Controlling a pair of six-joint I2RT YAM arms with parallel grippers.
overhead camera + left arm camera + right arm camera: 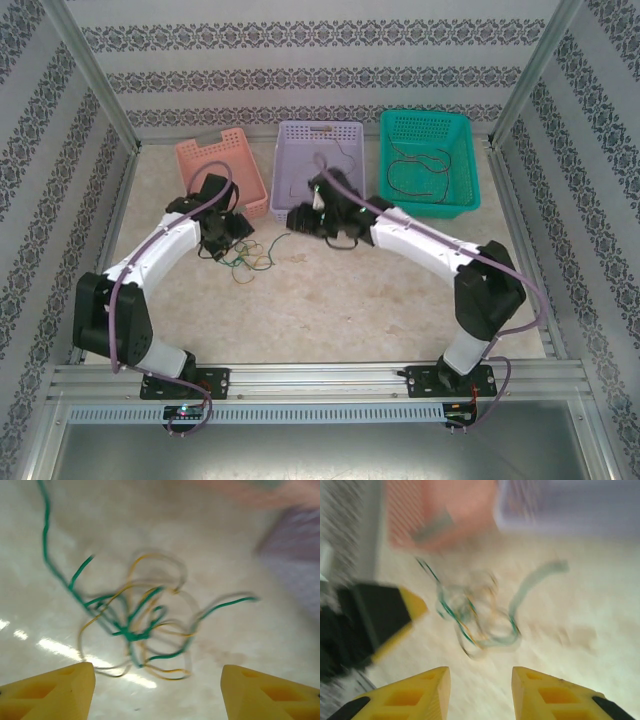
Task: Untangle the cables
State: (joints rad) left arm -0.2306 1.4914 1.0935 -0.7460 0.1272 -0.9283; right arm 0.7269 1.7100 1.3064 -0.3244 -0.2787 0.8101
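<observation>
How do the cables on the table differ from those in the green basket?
The table cables are green and yellowish; the basket cables look dark. The table cables are knotted into one clump; the basket cables lie in loose loops. The table cables rest on bare tabletop; the basket cables sit inside the green basket. Both are thin wires.

The top external camera looks down from above and behind the arm bases toward the far wall, taking in the whole worktop [350,320]. The left wrist camera sits low and close, looking out through the left hand [158,672] at the tangled cables [137,625]. The right wrist camera, blurred, looks through the right hand [480,675] at the same tangle, facing the pink basket [445,515].
</observation>
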